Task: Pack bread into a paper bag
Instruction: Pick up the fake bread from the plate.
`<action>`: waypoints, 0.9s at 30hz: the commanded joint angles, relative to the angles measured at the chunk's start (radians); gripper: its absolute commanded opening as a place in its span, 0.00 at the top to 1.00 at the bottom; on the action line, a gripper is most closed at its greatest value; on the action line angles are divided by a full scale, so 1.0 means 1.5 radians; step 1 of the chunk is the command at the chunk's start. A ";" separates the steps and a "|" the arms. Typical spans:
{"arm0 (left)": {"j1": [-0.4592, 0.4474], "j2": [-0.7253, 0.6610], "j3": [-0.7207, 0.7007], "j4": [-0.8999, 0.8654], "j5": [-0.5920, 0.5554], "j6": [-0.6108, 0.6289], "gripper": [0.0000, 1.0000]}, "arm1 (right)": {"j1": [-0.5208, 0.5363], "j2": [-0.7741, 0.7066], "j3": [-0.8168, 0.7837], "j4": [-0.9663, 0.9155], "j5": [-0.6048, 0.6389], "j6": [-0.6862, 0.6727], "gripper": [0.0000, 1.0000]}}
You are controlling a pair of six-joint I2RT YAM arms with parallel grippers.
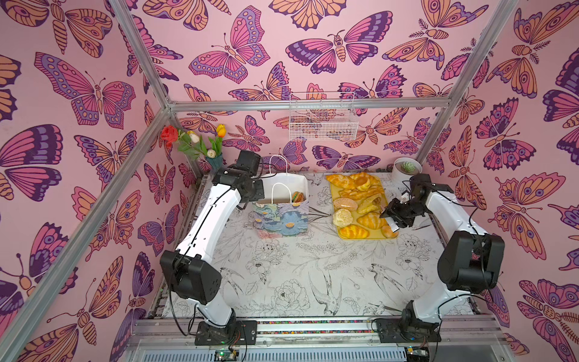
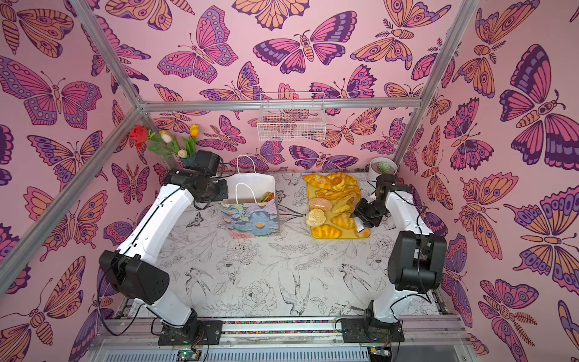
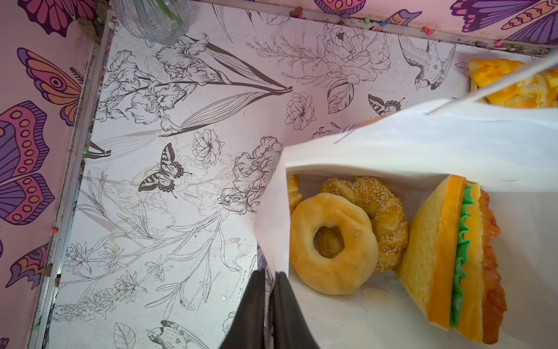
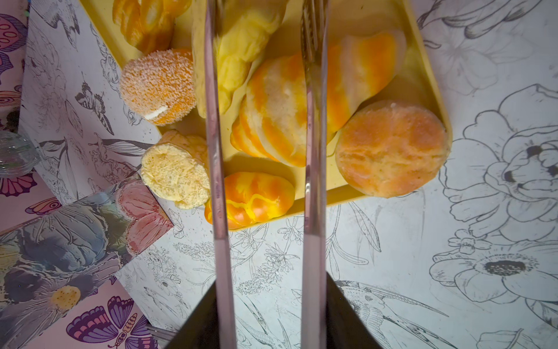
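Observation:
The paper bag (image 1: 280, 216) (image 2: 250, 219) stands upright at the back left of the table. My left gripper (image 3: 270, 273) is shut on its white side wall (image 3: 392, 151). Inside lie a ring doughnut (image 3: 332, 244), a seeded twist (image 3: 383, 208) and a sandwich (image 3: 459, 256) (image 1: 297, 196). More bread fills the yellow tray (image 1: 360, 236) to the right. My right gripper (image 4: 271, 278) (image 1: 391, 216) is shut on metal tongs (image 4: 213, 121), whose arms stand apart, one of them over a striped croissant (image 4: 280, 121). Beside it lie a round roll (image 4: 389, 148) and a small striped loaf (image 4: 256, 196).
A white wire basket (image 1: 322, 119) hangs on the back wall. A vase of flowers (image 1: 214, 161) stands in the back left corner and a potted succulent (image 1: 407, 167) in the back right. The tray's rim (image 4: 332, 196) ends near the bag's printed side (image 4: 60, 250).

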 commanded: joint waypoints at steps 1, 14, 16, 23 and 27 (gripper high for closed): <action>0.005 -0.010 -0.005 -0.004 -0.012 0.006 0.88 | -0.004 0.011 0.021 0.004 -0.013 -0.016 0.54; 0.006 -0.013 -0.006 -0.004 -0.015 0.008 0.88 | -0.004 0.017 0.025 0.002 -0.033 -0.014 0.80; 0.005 -0.013 -0.006 -0.004 -0.015 0.009 0.88 | -0.005 0.005 0.025 -0.004 -0.035 -0.014 0.82; 0.006 -0.014 -0.005 -0.004 -0.015 0.007 0.88 | -0.004 -0.096 0.015 -0.035 -0.069 -0.017 0.83; 0.006 -0.006 0.002 -0.004 -0.014 0.011 0.88 | 0.003 -0.192 0.011 -0.048 -0.122 -0.014 0.83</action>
